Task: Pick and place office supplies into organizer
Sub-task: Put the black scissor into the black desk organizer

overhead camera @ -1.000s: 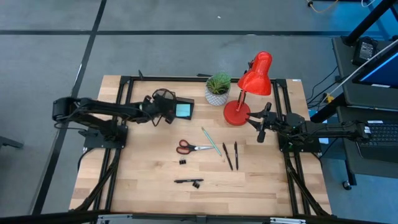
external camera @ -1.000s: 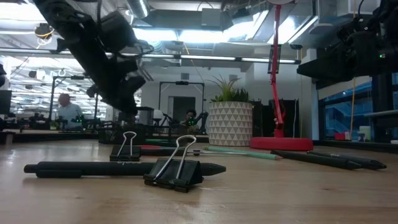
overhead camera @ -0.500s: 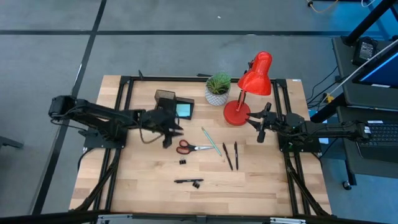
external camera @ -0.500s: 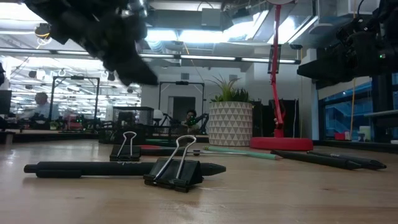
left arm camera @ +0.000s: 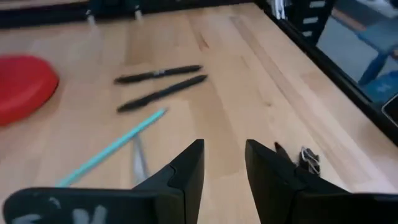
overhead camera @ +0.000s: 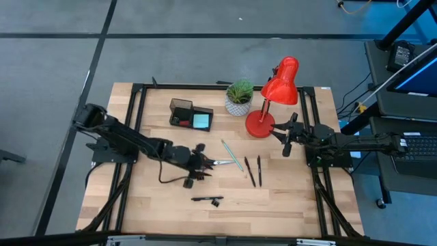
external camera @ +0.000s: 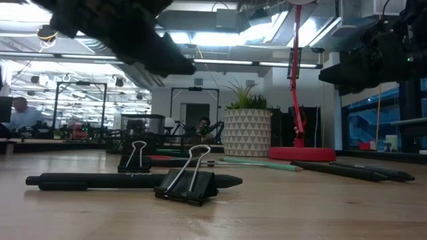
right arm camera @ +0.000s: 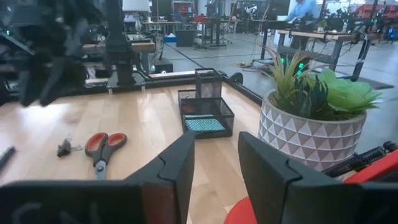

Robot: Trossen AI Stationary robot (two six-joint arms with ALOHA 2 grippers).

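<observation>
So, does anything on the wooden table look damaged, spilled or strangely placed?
Nothing stands out. The red-handled scissors, teal pencil, black pens and black binder clips lie flat and loose; the white plant pot and red desk lamp stand upright.

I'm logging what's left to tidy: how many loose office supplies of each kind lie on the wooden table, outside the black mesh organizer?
Thin black pens: 3
Black metal binder clips: 2
Red-handled scissors: 1
Teal pencil: 1
Total: 7
</observation>
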